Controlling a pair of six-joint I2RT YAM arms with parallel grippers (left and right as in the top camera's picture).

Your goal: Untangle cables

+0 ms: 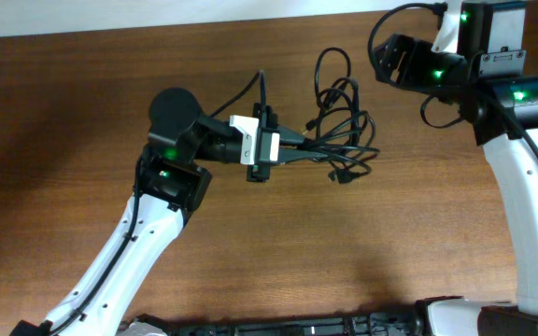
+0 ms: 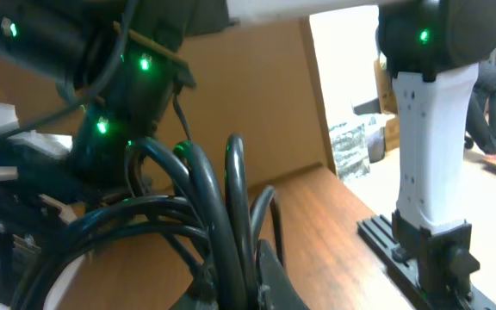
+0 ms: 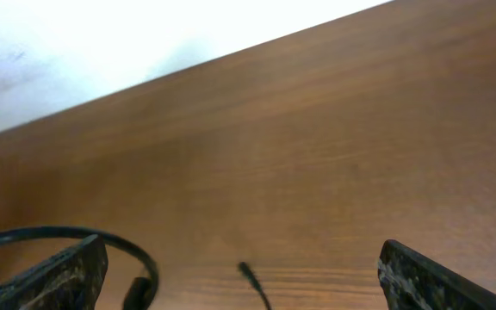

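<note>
Thin black cables (image 1: 339, 117) hang in a looping tangle above the brown table, right of centre. My left gripper (image 1: 297, 147) reaches in from the left and is shut on a bunch of strands at the tangle's left side. The left wrist view shows those cables (image 2: 222, 198) packed tight between the jaws of the left gripper (image 2: 252, 267). My right gripper (image 1: 378, 58) hovers open just up and right of the tangle, holding nothing. In the right wrist view a cable loop (image 3: 102, 237) runs by its left finger (image 3: 58, 275), and a small plug end (image 3: 250, 277) lies between the wide-apart fingers.
The wooden table (image 1: 390, 233) ends at a white far edge (image 1: 110, 19). A loose plug end (image 1: 341, 175) is just below the tangle. The right arm's white column (image 2: 429, 129) stands close beyond the tangle. A black rail (image 1: 297, 327) runs along the table's near edge.
</note>
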